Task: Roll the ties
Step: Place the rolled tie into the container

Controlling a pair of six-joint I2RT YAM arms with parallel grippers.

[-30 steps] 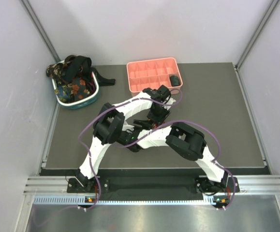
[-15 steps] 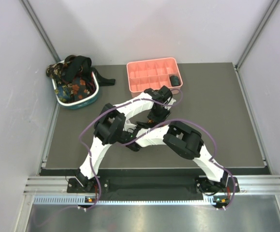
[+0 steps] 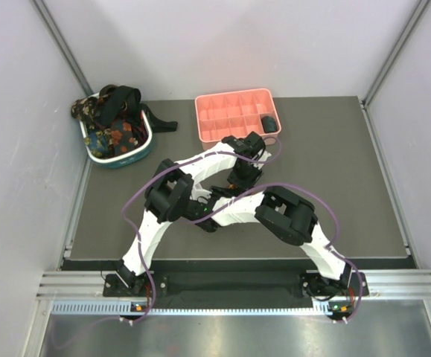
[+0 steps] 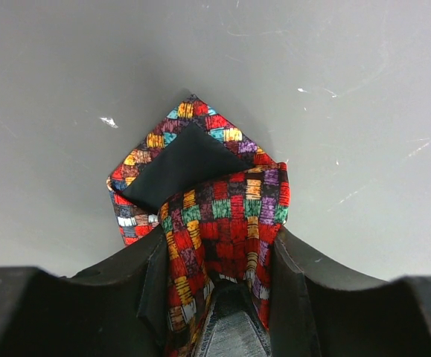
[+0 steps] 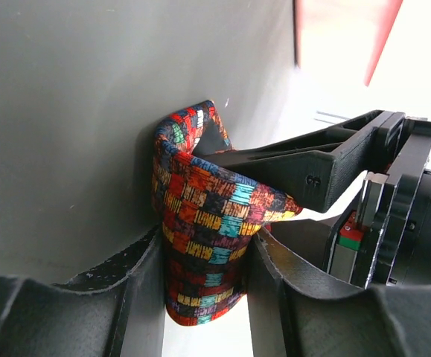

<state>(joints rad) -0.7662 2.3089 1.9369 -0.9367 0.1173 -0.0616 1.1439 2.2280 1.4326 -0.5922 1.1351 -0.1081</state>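
Plaid tie (image 4: 215, 216) is lying near the middle of the table (image 3: 349, 186), partly folded, its pointed end resting flat on the surface with the dark lining showing. Left gripper (image 4: 219, 256) is clamping the tie's band between both fingers. Right gripper (image 5: 200, 279) is pinching the same tie from the side, fabric pressing against both its fingers and draping over a left finger (image 5: 289, 167). Other ties (image 3: 115, 123) are spilling from the basket (image 3: 122, 158) at 10 o'clock. The tray (image 3: 234, 94) is sitting at 12 o'clock, holding a dark roll (image 3: 269, 123).
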